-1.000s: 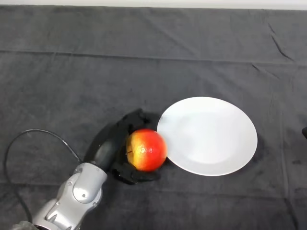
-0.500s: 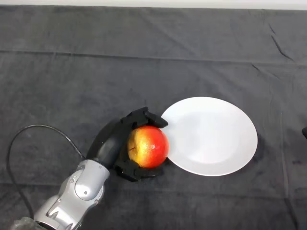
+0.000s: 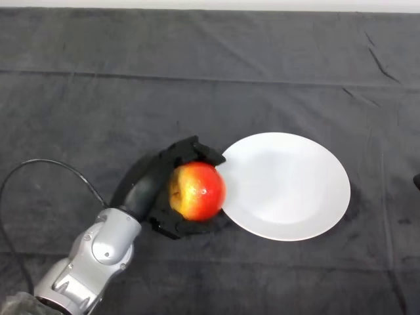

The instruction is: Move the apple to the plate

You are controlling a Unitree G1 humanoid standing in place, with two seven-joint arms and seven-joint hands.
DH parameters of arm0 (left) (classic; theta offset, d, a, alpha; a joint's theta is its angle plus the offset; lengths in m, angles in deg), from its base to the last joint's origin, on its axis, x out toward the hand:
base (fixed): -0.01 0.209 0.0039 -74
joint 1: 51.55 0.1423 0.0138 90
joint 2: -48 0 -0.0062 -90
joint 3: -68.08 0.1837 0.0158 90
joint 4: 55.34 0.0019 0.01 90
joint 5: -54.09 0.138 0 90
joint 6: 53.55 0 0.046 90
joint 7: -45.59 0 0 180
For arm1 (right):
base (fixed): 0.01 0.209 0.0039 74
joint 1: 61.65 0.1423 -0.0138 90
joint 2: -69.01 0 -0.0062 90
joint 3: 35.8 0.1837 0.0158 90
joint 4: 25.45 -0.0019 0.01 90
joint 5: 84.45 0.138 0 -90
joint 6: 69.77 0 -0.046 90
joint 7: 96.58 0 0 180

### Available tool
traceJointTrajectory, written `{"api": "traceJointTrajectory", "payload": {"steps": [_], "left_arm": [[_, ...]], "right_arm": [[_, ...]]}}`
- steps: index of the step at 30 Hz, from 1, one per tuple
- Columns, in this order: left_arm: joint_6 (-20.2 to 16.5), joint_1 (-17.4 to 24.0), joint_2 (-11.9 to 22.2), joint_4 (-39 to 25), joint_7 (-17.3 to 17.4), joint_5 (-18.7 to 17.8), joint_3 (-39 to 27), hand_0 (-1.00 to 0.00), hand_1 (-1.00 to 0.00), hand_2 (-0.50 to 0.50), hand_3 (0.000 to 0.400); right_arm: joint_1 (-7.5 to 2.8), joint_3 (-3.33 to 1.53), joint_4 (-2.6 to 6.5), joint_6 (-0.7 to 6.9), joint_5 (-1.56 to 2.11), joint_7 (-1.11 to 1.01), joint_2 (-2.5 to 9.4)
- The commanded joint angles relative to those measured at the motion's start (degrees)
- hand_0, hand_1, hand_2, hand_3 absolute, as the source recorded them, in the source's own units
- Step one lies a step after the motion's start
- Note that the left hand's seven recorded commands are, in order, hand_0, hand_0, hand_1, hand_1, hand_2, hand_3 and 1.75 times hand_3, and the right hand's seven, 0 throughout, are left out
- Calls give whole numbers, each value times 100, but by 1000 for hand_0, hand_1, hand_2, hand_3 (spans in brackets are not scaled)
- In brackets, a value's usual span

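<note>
A red and yellow apple [image 3: 197,190] sits in my black left hand [image 3: 152,184], just left of the white plate [image 3: 289,187]. The fingers curl over the apple's top and the thumb wraps under it. The apple's right side touches or overlaps the plate's left rim. The silver-grey forearm [image 3: 92,259] comes in from the lower left.
A dark wrinkled cloth [image 3: 210,79] covers the whole table. A pale strip runs along the far edge at the top. A small dark object [image 3: 417,180] pokes in at the right edge.
The fingers have closed over the apple's top. Hand and apple have risen slightly and shifted a little up and left in view. The plate has not moved.
</note>
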Motion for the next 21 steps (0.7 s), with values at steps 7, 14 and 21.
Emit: {"api": "traceJointTrajectory", "payload": {"steps": [7,14,21], "left_arm": [[-51,-689,-199,152,-278,213,13,-1000,-1000,0,400],[30,-1024,-402,547,-349,220,123,-1000,-1000,0,400],[99,-1337,-641,923,-446,180,314,-1000,-1000,0,400]], "right_arm": [[-109,137,-111,14,-30,22,-153],[-107,136,-106,15,-30,19,-156],[-104,136,-98,16,-30,14,-160]]}}
